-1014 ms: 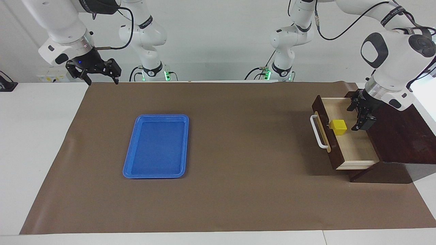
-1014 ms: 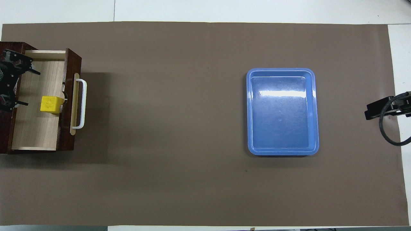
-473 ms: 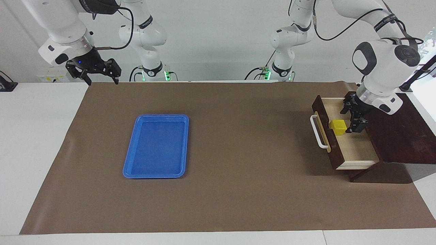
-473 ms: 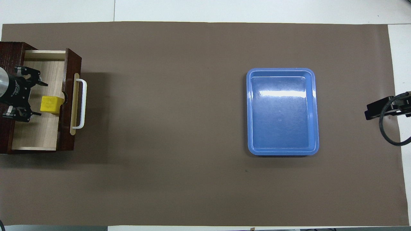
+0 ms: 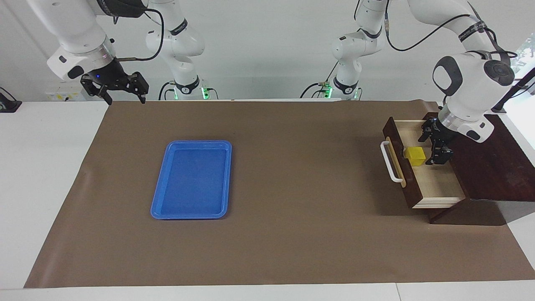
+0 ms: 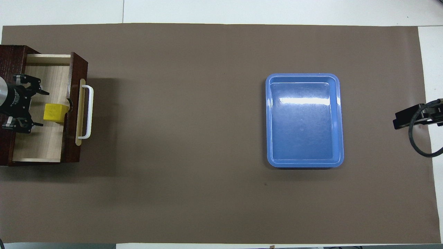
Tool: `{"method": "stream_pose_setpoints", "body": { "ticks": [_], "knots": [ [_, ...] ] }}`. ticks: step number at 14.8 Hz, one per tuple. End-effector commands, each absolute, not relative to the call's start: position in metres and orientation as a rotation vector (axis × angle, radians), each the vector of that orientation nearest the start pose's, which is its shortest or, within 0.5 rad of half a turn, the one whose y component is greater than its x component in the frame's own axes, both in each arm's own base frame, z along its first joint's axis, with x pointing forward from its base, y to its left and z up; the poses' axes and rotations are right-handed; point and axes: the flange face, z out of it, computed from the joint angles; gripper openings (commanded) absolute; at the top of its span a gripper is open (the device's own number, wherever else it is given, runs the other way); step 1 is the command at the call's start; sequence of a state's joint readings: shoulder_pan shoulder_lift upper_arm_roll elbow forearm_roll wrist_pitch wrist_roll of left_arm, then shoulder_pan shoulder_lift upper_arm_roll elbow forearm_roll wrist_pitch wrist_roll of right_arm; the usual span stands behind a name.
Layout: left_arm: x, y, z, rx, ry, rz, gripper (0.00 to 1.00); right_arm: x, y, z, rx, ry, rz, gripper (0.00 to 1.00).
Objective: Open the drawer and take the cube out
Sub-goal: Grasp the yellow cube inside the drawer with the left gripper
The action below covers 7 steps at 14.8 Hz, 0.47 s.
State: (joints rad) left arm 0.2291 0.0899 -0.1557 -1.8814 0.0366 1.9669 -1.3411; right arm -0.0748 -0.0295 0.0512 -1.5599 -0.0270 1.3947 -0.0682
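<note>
The drawer (image 5: 439, 184) (image 6: 41, 145) stands pulled out of its dark wooden box (image 5: 493, 167) at the left arm's end of the table, white handle (image 5: 391, 163) (image 6: 90, 110) facing the table's middle. The yellow cube (image 5: 415, 155) (image 6: 54, 113) rests on the pale floor just inside the drawer's front panel. My left gripper (image 5: 428, 147) (image 6: 44, 108) is down in the drawer on the cube's box side. It is open, its tips level with the cube's edge and not closed on it. My right gripper (image 5: 124, 99) (image 6: 406, 119) hangs open over the mat's edge at the right arm's end, waiting.
A blue tray (image 5: 159, 196) (image 6: 340, 121) lies on the brown mat (image 5: 292, 188) toward the right arm's end. The drawer's side walls and front panel stand close around the left gripper.
The left gripper has come down into the drawer and moved from the box's edge toward the cube. The cube, drawer, tray and right arm have not moved.
</note>
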Motion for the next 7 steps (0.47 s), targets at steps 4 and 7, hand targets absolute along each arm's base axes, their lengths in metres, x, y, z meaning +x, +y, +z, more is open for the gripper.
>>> {"method": "stream_pose_setpoints", "body": {
  "ticks": [4, 7],
  "knots": [
    [0.5673, 0.0457, 0.4486, -2.373, -2.057, -0.021, 0.98, 0.5244, -0.0196, 0.6328, -3.151, -0.057, 0.203, 1.00],
    [0.5659, 0.0446, 0.4466, -2.376, -2.058, -0.029, 0.90, 0.5242, -0.0204, 0.6320, -3.151, -0.059, 0.208, 1.00]
  ]
}}
